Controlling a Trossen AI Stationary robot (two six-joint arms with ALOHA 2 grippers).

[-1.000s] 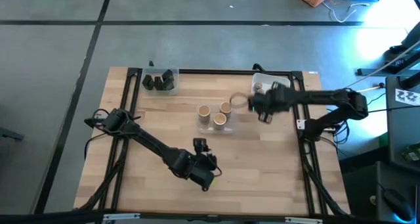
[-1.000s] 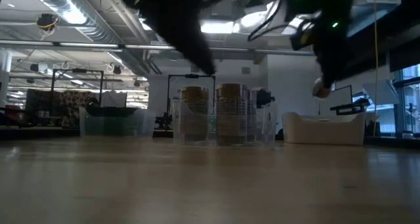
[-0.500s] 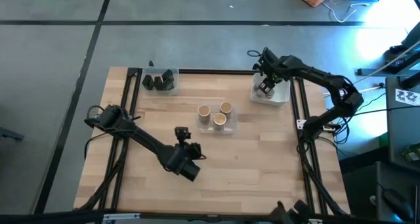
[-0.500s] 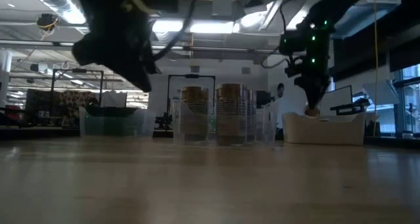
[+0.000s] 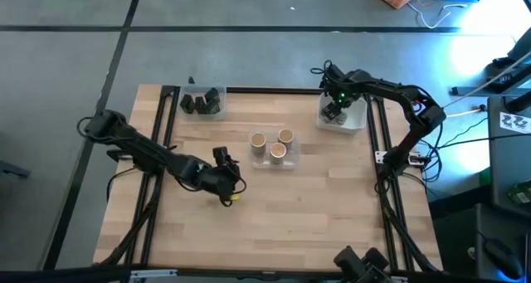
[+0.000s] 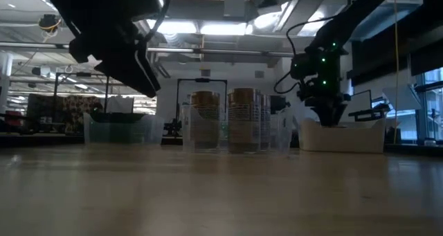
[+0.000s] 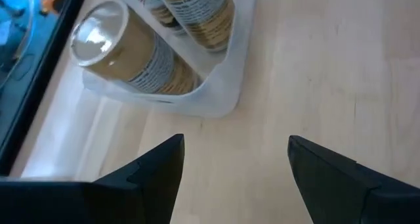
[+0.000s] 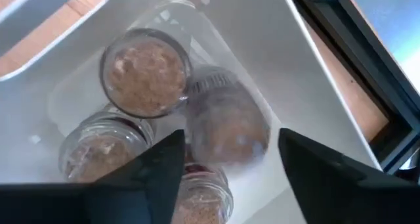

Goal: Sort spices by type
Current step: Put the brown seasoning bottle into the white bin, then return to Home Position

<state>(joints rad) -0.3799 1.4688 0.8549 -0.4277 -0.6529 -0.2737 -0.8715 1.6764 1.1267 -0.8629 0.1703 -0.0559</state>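
Three tan cylinders with pale tops stand upright in a clear tub at mid-table; they also show in the left wrist view. Dark blocky jars sit in a clear tub at the far left corner. Several tiny round jars of brown powder stand in the white tub at the far right. My right gripper is open, low in that white tub, with a blurred jar just ahead between its fingers. My left gripper hangs open above bare wood, left of the cylinder tub.
Black frame rails run along the table's left, right and far sides. Bare wood lies open across the near half. The low view shows the cylinder tub in the middle and the white tub to its right.
My right gripper has gone from beside the cylinder tub toward the far right edge with a small round jar, then down into the white tub. My left gripper has drawn back from the near middle of the table toward the left and far side.
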